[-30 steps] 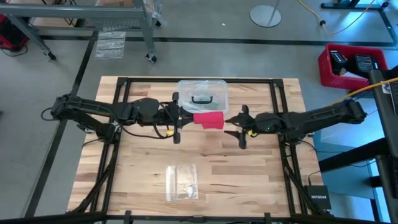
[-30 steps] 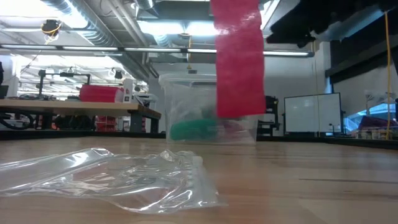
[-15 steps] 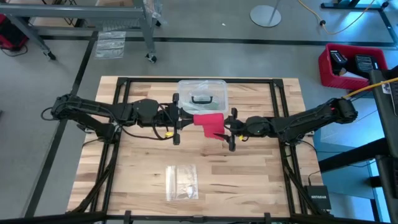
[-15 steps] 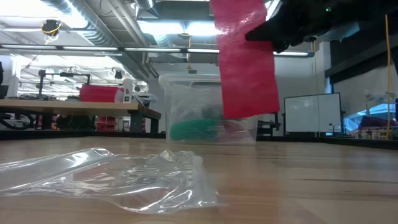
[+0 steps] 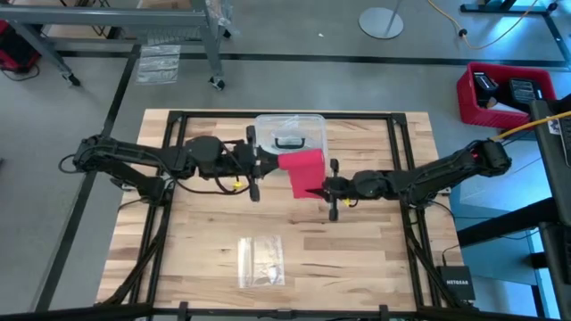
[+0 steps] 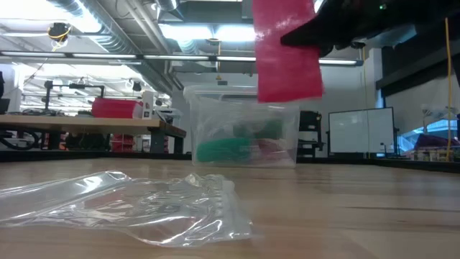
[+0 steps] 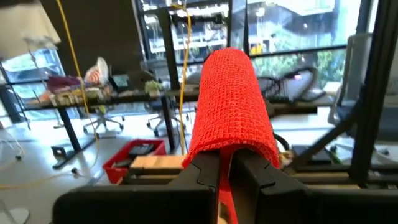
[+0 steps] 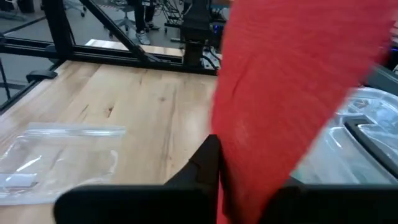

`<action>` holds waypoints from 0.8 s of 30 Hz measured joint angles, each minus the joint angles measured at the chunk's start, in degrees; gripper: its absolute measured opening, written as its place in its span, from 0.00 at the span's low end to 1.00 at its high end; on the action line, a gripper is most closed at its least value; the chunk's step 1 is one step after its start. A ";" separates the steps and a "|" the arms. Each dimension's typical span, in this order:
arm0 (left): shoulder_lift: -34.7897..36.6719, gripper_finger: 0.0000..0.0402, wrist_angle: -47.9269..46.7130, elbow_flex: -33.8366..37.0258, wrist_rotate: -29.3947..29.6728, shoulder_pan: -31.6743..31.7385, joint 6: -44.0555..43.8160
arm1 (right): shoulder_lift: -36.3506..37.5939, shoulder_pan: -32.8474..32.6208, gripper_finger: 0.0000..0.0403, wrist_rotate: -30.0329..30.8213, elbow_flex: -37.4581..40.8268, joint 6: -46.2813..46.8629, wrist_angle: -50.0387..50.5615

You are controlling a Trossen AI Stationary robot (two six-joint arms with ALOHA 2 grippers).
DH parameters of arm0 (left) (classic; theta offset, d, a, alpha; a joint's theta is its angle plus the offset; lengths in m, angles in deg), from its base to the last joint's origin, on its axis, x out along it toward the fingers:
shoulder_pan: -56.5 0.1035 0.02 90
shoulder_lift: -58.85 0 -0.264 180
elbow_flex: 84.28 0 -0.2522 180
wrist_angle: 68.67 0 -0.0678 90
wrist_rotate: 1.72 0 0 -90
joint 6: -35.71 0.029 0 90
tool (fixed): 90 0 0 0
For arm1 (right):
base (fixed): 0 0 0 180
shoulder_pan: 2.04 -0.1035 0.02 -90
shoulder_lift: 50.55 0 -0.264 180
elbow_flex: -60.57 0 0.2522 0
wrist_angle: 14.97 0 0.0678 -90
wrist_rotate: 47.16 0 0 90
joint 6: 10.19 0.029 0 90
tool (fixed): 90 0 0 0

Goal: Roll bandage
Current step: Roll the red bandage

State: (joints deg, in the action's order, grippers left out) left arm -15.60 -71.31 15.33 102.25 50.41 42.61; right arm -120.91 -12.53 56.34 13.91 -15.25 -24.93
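- The bandage [image 5: 303, 170], a flat strip of bright red woven fabric, is held up in the air above the middle of the table [image 5: 375, 250], just in front of the clear plastic box.
- The left gripper [image 5: 264, 163] is pinched shut on one end of the strip; in its wrist view the red cloth [image 7: 231, 106] drapes over the closed dark fingers [image 7: 208, 171].
- The right gripper [image 5: 319, 188] has clamped onto the strip's lower corner, its jaws pressed together on the fabric [image 8: 292, 93].
- A second ago the right gripper stood open and apart from the bandage; since then it has moved in and closed, and the hanging end has been lifted higher [image 6: 287, 50].
- The clear plastic box [image 5: 290, 134] with a black handle [image 5: 287, 141] sits at the far middle of the table; from table height, green and reddish items show inside it [image 6: 241, 147], too blurred to name.
- A small clear plastic bag [image 5: 260, 261] lies flat near the front edge, well apart from the arms.
- A red crate [image 5: 500, 94] holding dark objects stands on the floor to the right.
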 joint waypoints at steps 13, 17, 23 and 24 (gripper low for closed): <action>-0.88 0.03 1.85 0.00 4.69 4.90 2.48 | 0.02 -11.94 0.01 4.96 0.00 5.28 -0.54; -2.79 0.03 1.86 0.00 8.79 5.70 5.02 | 0.02 -15.25 0.01 3.55 -0.52 7.72 -1.70; -6.70 0.03 1.96 0.00 14.50 6.67 8.93 | 0.02 -19.85 0.01 2.20 -5.52 9.28 0.61; -7.24 0.03 1.89 0.00 14.80 6.82 9.55 | 0.02 -20.62 0.01 1.97 -6.72 9.31 1.53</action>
State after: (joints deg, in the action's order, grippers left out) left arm -22.85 -69.42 15.33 117.05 57.23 52.15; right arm -120.89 -33.15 58.31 7.19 -5.94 -23.40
